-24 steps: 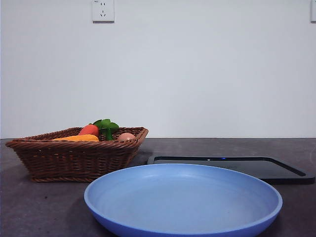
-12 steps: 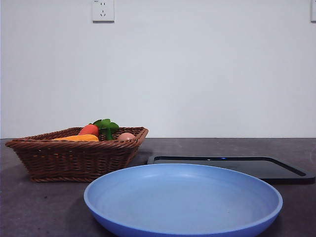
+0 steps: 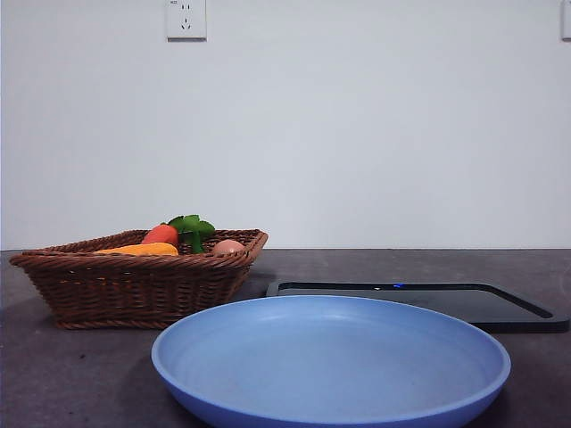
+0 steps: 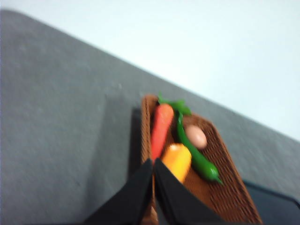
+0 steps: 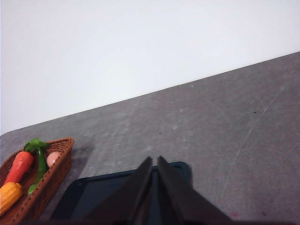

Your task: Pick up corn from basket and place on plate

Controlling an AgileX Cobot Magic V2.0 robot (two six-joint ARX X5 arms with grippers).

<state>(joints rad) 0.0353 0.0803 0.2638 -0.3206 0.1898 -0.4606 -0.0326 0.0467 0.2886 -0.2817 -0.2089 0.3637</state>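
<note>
You are at the very start: the corn (image 4: 176,161) lies in the basket (image 3: 134,290) beside the carrot (image 4: 161,130), with a green pepper (image 4: 194,154) and a small pinkish egg (image 4: 196,136) on its other side, and nothing has been picked up. The blue plate (image 3: 330,406) sits bare in front, near the basket, with a black tray (image 3: 500,308) behind it.

Your left claw (image 4: 153,165) hangs raised short of the basket, its jaws pressed together and holding nothing. Your right claw (image 5: 154,164) waits raised short of the tray, likewise closed and empty.

Next, I judge you need to spread the left jaws, centre them across the corn's width, and come down without nudging the carrot.

No brand, label or writing can be read; only a plain wall socket (image 3: 186,19) shows.
</note>
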